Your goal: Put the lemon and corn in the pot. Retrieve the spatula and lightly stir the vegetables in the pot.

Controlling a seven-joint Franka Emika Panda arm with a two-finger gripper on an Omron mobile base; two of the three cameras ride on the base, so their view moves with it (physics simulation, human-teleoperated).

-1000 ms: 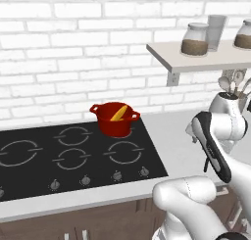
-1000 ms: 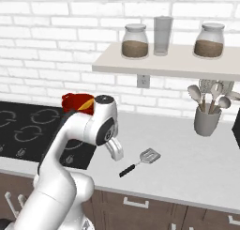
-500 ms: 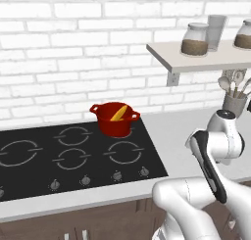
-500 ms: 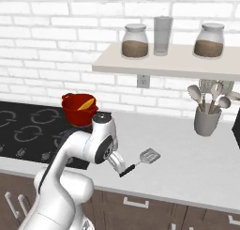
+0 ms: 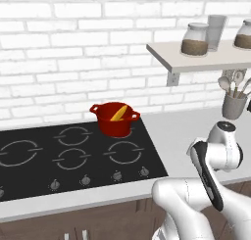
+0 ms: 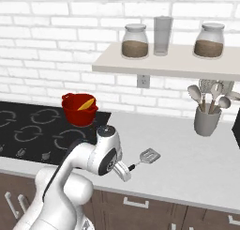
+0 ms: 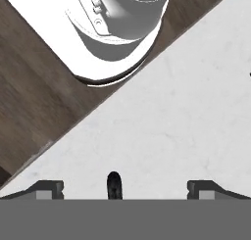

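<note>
- Since the earlier frames the arm has been lowered further toward the counter's near edge, and the gripper point(image 6: 125, 173) has been brought down just beside the handle end of the spatula point(image 6: 145, 157).
- In the hand view the two finger tips point(image 7: 49, 189) are seen spread wide, so the gripper is released and nothing is held; the dark tip of the spatula handle point(image 7: 113, 184) is seen between them, low over the white counter point(image 7: 186, 111).
- In the right base view the spatula is laid flat on the counter, its silver slotted head pointing far and right, its black handle toward the gripper.
- The pot point(image 5: 115, 119) is set on the far right burner of the cooktop point(image 5: 73, 151), well apart to the left, with the corn point(image 5: 118, 112) leaning inside it; a lemon cannot be made out.
- The retrieval of the spatula is judged to be the step in hand.
- For the next move, the fingers must be settled astride the thin handle and closed squarely, before a lift toward the pot is made.
</note>
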